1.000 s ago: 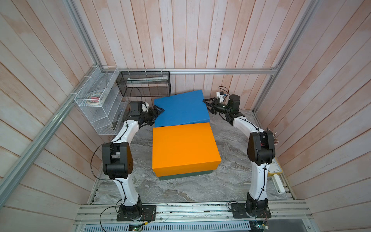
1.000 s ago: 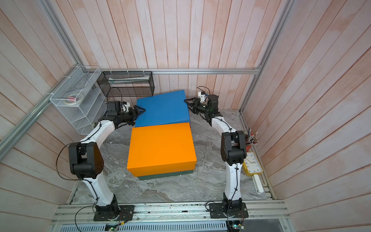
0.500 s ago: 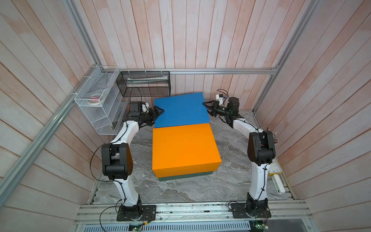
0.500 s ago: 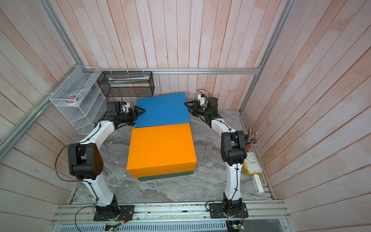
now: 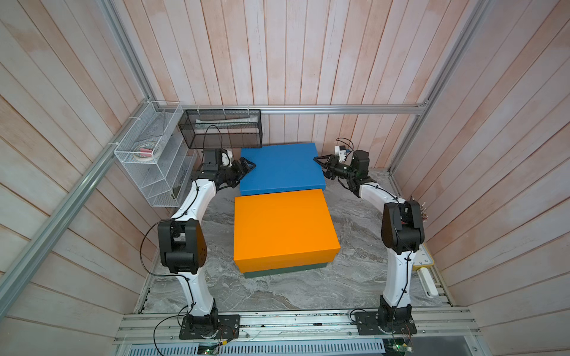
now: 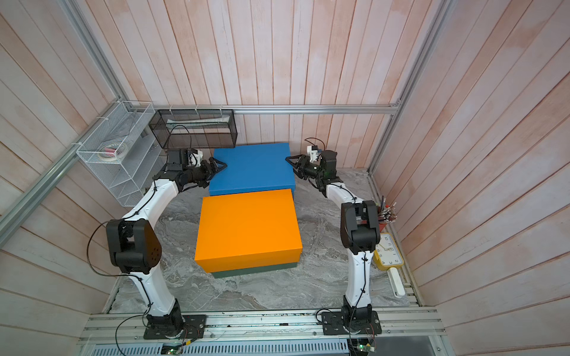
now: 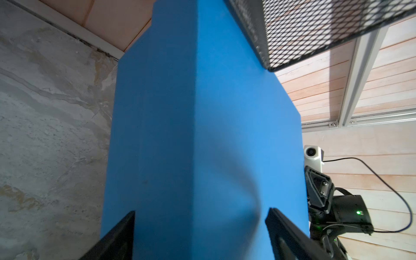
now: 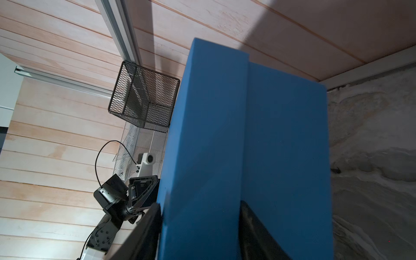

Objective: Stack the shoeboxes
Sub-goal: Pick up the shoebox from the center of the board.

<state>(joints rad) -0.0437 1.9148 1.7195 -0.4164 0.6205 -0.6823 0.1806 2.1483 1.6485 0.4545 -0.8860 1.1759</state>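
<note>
The blue shoebox lies level at the back, just behind the orange shoebox. The orange one sits on the dark green shoebox, of which only a strip shows. My right gripper is shut on the lid rim at the blue shoebox's right end. My left gripper is closed on its left end. Its fingers straddle an edge of the blue shoebox and grip it. Whether the blue box touches the floor is hidden.
A black mesh basket hangs on the back wall just above the blue box's left corner. A white wire rack is on the left wall. A yellow clock and a pen cup stand at the right edge of the marble floor.
A second ago the blue shoebox was tilted with its right end raised. It has come down level, and my right gripper has dropped with it. The left arm has risen a little.
</note>
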